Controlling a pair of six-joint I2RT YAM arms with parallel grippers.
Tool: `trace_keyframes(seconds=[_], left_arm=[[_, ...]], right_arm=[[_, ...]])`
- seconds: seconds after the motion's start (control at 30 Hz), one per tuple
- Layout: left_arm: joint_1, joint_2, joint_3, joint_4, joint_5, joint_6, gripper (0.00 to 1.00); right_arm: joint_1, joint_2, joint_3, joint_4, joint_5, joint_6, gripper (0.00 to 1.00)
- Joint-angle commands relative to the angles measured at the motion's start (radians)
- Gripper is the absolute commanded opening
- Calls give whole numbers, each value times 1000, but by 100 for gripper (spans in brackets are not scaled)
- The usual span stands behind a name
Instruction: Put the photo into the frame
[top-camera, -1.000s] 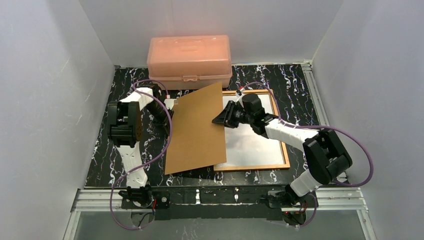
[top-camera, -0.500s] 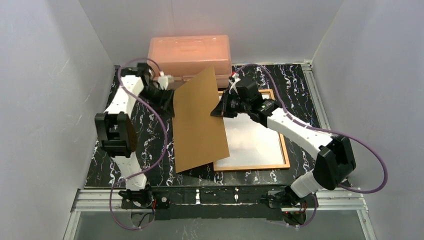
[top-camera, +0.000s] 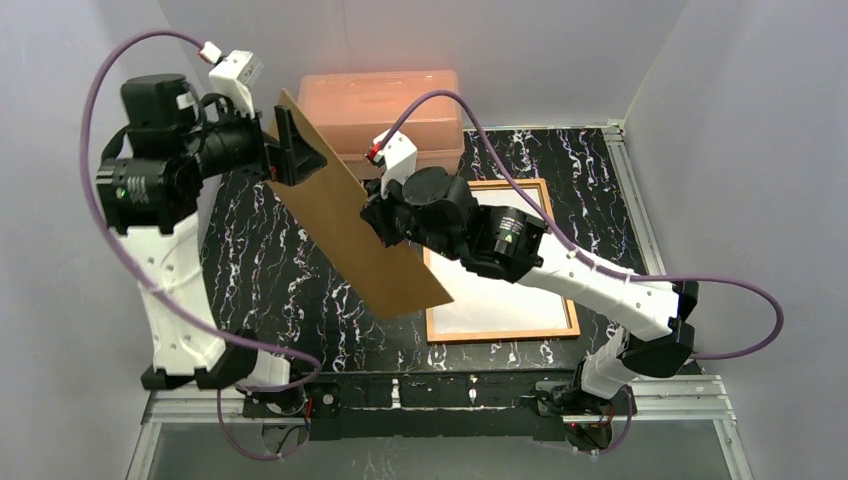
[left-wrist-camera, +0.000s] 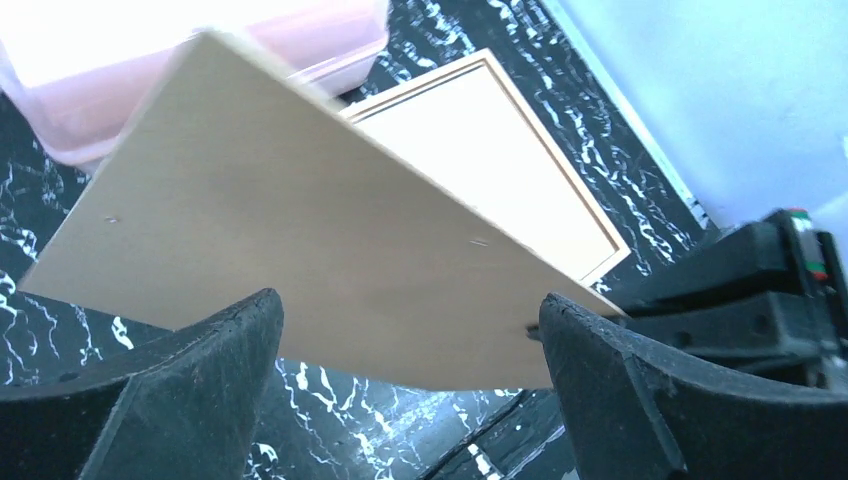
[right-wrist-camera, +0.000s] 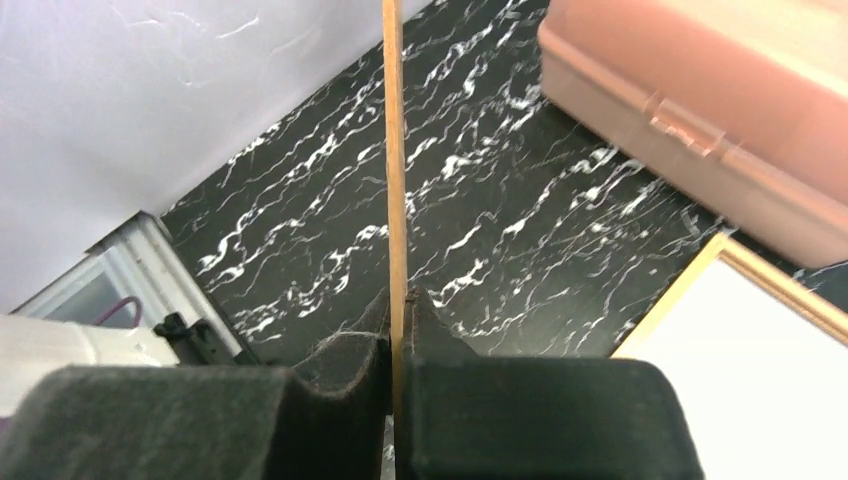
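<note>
1. Two robot arms work over a black marbled table (top-camera: 250, 270). The frame (top-camera: 500, 336) lies flat on it, and a pink plastic box (top-camera: 380, 105) stands beyond the frame's far left corner.
2. A white sheet fills the frame. It is apparently the photo (top-camera: 510, 295) lying face down, so the main step looks done.
3. A brown backing board (top-camera: 350, 230) hangs tilted in the air, left of the frame and covering its left edge from above.
4. The right gripper (right-wrist-camera: 397, 340) has its jaws pinched tight on the board's edge nearest the frame.
5. The left gripper (left-wrist-camera: 408, 310) has its jaws wide apart at the board's corner farthest from the frame, gripping nothing.
6. What seems left is laying the board over the photo, inside the frame.
</note>
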Motion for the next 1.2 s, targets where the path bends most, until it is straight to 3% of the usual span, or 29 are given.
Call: trace_keyframes(seconds=[0.0,0.17,0.27,0.33,0.5,0.7,0.87,0.93,1.17], left_arm=[[1,-139,-82,77,84,-55,98],[1,-296,-293,255,83,-127,99],[1,-327,-348,275,101,-189,99],[1,-321,-368,258,124,-216,99],[1,-311,-413,286,143,-301,99],[1,-380,-504,489,117,-441,98],[1,-371,-528,529,129,-486,84],[1,-360,-536,514,129,-481,74],[1,-347,-574,475,147,-443,48]], right_arm=[[86,18,117,61,386,-193,1],[220,74,104,260,682,-449,1],[252,113,85,391,808,-578,1],[285,136,42,606,892,-735,1],[348,189,-68,1098,987,-1125,1],[385,275,-106,1477,1010,-1439,1],[410,392,-47,1751,983,-1753,1],[413,446,0,1833,970,-1851,1],[413,587,169,1901,924,-2011,1]])
